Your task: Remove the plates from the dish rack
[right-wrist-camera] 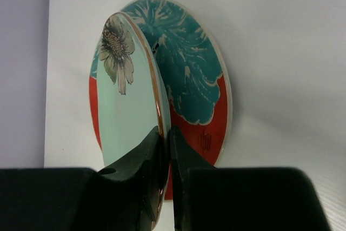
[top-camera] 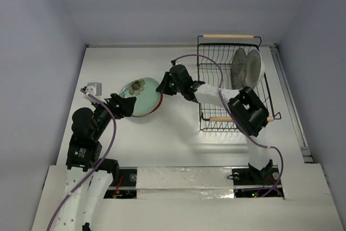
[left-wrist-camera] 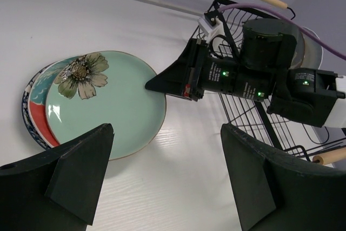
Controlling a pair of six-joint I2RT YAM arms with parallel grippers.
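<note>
My right gripper [top-camera: 162,86] is shut on the right rim of the pale green flower plate [top-camera: 139,97], which is tilted over a stack at the table's left. In the right wrist view the fingers [right-wrist-camera: 165,133] pinch that rim, and the red-and-teal plate [right-wrist-camera: 200,79] lies flat beneath. The left wrist view shows the green plate [left-wrist-camera: 108,101] over the red-and-teal plate [left-wrist-camera: 38,120] and a blue-rimmed plate [left-wrist-camera: 25,101]. My left gripper [left-wrist-camera: 167,160] hangs open and empty beside the stack's near edge. In the dish rack [top-camera: 213,68] a grey-brown plate [top-camera: 238,67] and a white plate [top-camera: 254,68] stand upright.
The right arm [top-camera: 216,97] stretches from the rack's front across to the stack. The rack's wooden handles [top-camera: 228,37] sit at its far and near ends. Walls close in the table on the left, back and right.
</note>
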